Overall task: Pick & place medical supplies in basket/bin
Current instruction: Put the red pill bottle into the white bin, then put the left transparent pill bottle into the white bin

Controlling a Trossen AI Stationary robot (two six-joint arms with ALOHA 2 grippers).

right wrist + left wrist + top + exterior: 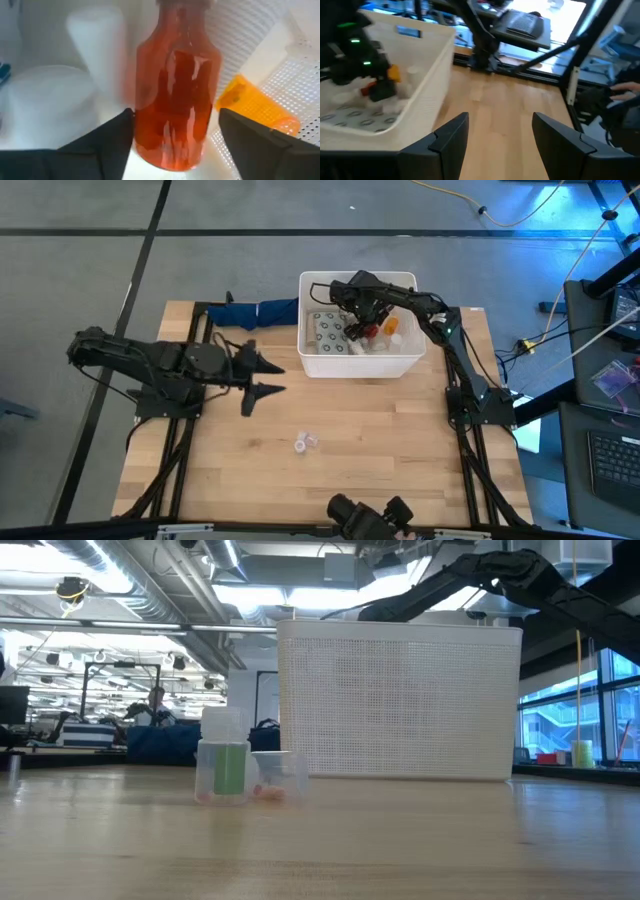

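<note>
The white bin [410,358] stands at the table's far middle and fills part of the low view [400,700]. My right gripper [357,318] reaches down into it, open around the red bottle [175,100]. In the bin lie a grey dotted packet [328,330], an orange-capped bottle [255,107] and white tubes [95,45]. A small clear bottle with a green label and a clear cup stand on the table's near middle and show close in the low view [222,770]. My left gripper [262,377] hangs open over the table, left of the bin, touching nothing. My right gripper has the red bottle's body [145,125] between its two open fingers [112,142], one on each side. The fingers come from above into the bin and lie along the bottle, whose cap end points away from the wrist. Whether the bottle rests on the bin's contents cannot be told.
A dark blue cloth bundle [255,313] lies at the far edge, just left of the bin. Bare wood stretches between my left gripper and the small bottle and cup. Black frame rails [185,430] run along both table sides. A person's hand holds a black device at the near edge.
</note>
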